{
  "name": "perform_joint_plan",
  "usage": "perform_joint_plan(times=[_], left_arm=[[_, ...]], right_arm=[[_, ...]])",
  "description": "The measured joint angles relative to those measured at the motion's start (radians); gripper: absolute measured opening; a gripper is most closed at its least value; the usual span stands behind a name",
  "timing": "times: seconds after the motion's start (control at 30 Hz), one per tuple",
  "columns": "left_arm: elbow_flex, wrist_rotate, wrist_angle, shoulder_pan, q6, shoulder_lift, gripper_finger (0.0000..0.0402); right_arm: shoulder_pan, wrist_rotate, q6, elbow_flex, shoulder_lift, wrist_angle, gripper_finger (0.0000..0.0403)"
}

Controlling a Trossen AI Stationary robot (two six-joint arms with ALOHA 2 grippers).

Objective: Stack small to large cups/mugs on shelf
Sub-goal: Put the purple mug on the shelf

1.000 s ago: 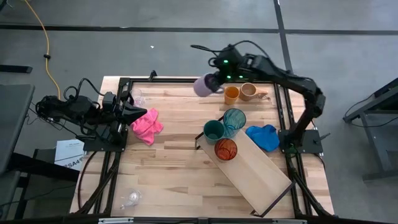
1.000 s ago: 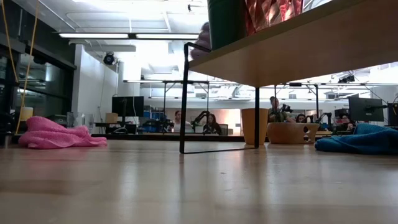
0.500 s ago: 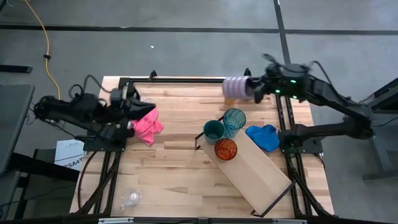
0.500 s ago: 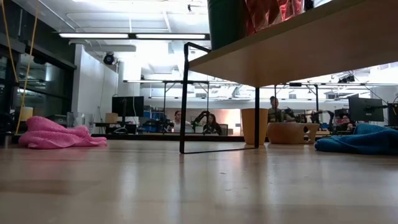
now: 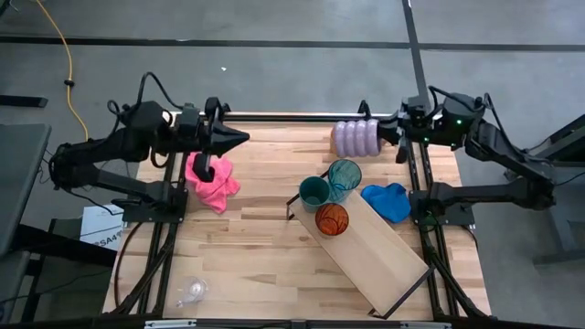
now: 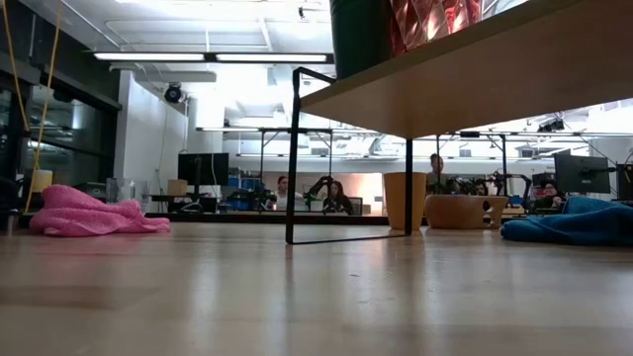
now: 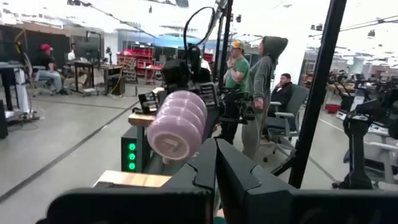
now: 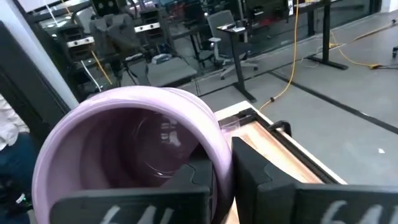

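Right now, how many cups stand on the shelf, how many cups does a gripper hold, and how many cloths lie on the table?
Cups on the shelf: 3 (teal tumbler, green cup, orange-red cup)
Cups held by a gripper: 1 (purple mug, in the right gripper)
Cloths on the table: 2 (pink cloth, blue cloth)
Total: 6

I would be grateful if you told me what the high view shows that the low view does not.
Only the high view shows both arms: the right gripper shut on the ribbed purple mug at the table's far edge, the left gripper above the far edge, and a clear glass near the front. Only the low view shows an orange cup, a tan mug and people beyond. Both show the pink cloth, blue cloth and light-wood shelf.
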Motion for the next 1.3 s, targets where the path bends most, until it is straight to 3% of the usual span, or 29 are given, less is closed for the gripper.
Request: perform_joint_plan(times=[0.8, 1.03, 1.3], left_arm=[[-0.008, -0.006, -0.06, -0.001, -0.051, 0.0, 0.0], [-0.008, -0.007, -0.058, -0.001, -0.073, 0.0, 0.0], [-0.008, -0.033, -0.059, -0.001, -0.074, 0.0, 0.0]], right_arm=[[0.0, -0.01, -0.016, 0.003, -0.025, -0.02, 0.0007], [0.0, -0.02, -0.016, 0.254, -0.008, -0.341, 0.0007], [0.032, -0.173, 0.005, 0.594, 0.134, -0.881, 0.0007]])
